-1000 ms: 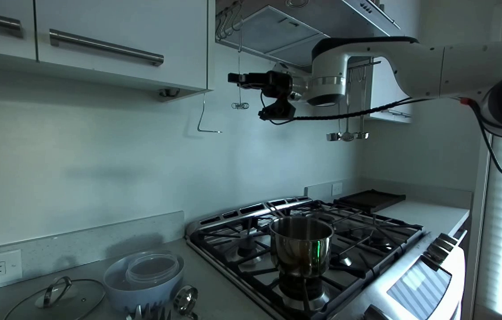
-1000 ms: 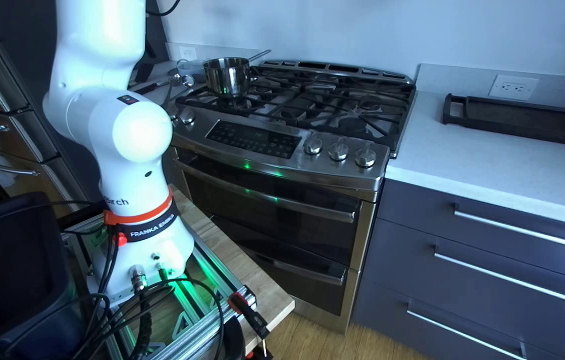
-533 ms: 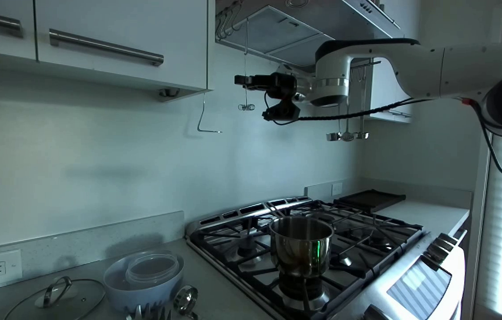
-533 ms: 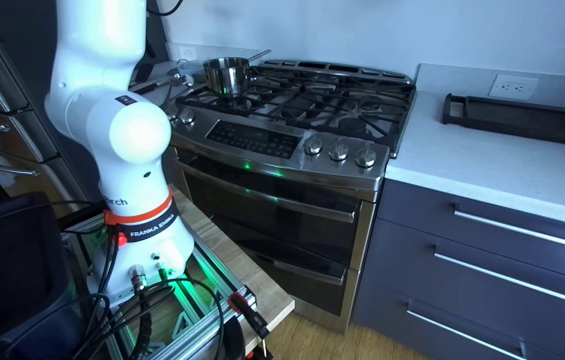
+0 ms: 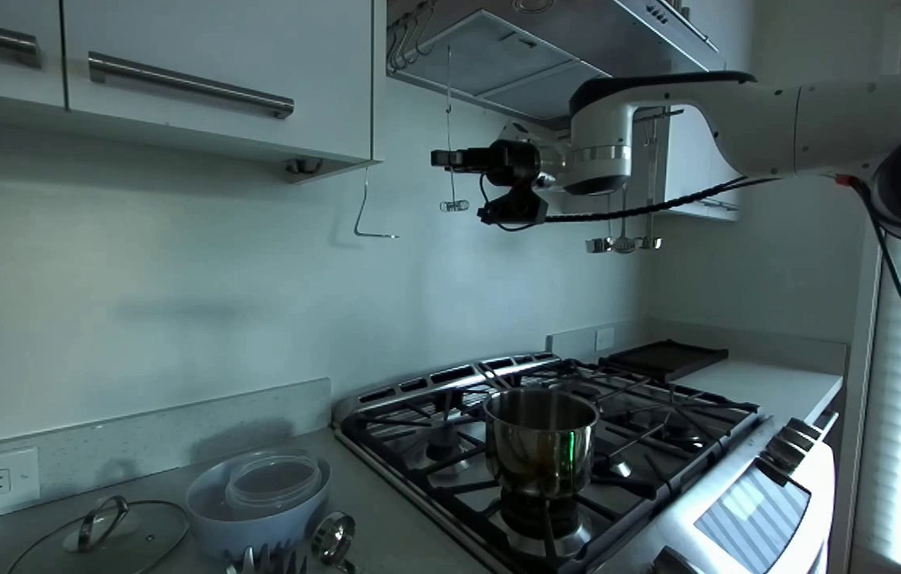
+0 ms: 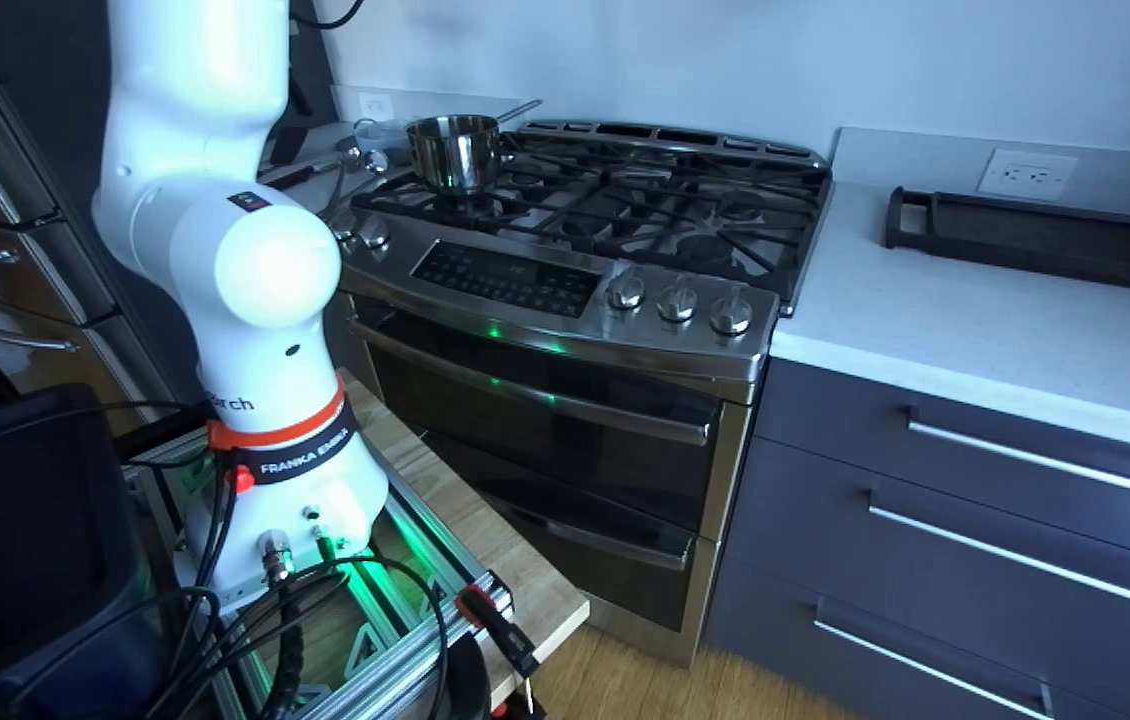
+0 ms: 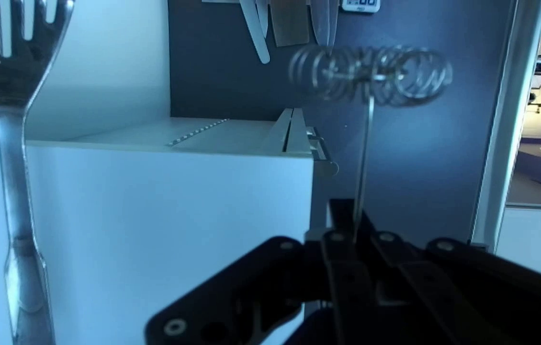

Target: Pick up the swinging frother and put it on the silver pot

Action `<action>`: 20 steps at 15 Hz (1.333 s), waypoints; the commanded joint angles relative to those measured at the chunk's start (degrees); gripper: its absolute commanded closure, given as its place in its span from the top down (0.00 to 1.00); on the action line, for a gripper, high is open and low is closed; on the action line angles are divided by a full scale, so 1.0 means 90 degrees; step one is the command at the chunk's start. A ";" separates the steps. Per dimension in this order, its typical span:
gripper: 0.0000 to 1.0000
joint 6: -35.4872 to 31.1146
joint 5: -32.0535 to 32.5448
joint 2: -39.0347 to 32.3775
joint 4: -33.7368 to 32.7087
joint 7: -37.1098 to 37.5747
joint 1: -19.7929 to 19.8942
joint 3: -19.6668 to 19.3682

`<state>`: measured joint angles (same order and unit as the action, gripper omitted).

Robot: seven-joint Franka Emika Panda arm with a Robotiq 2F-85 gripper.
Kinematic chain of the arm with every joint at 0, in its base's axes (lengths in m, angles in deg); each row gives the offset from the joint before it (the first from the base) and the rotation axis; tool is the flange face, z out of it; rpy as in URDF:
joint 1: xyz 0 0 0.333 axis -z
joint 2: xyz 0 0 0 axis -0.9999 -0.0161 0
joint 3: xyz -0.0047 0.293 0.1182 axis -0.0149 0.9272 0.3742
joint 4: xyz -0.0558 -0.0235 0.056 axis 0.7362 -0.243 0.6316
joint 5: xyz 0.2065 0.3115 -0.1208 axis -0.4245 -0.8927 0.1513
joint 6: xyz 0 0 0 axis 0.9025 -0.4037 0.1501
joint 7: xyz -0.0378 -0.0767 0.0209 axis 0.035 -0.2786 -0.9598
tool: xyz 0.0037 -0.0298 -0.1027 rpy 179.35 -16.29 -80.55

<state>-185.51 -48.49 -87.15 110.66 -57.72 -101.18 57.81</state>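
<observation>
The frother (image 5: 451, 179) is a thin metal wand with a wire-coil head. It hangs upright, coil down, high beside the range hood in an exterior view. My gripper (image 5: 441, 159) is shut around its thin shaft. In the wrist view the gripper (image 7: 353, 213) is shut on the shaft, and the frother's coil (image 7: 371, 74) stands out past the fingers, slightly blurred. The silver pot (image 5: 542, 450) stands on a front burner of the stove, below and to the right of the gripper in that exterior view. It also shows in an exterior view (image 6: 455, 158), where gripper and frother are out of view.
The range hood (image 5: 514, 56) with hooks (image 5: 411, 36) is just above. Utensils (image 5: 623, 243) hang behind the arm. A white cabinet (image 5: 219, 64) is at the left. A fork-shaped utensil (image 7: 16, 167) shows close in the wrist view. A bowl (image 5: 215, 522) and glass lid (image 5: 127, 546) sit on the counter.
In an exterior view my gripper has moved a little right and then down, and the frother has moved with it, its top end lower and away from the hooks.
</observation>
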 commanded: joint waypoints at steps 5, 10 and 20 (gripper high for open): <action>0.01 0.0143 0.0574 0.0760 0.1050 0.0158 0.0029 -0.0195; 0.01 0.0086 0.1543 0.1252 0.1600 0.0910 -0.0003 -0.0329; 0.01 0.0931 0.3693 0.1780 0.2195 0.2827 0.0027 -0.0347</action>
<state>-179.81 -20.97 -73.81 127.51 -37.08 -101.10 55.09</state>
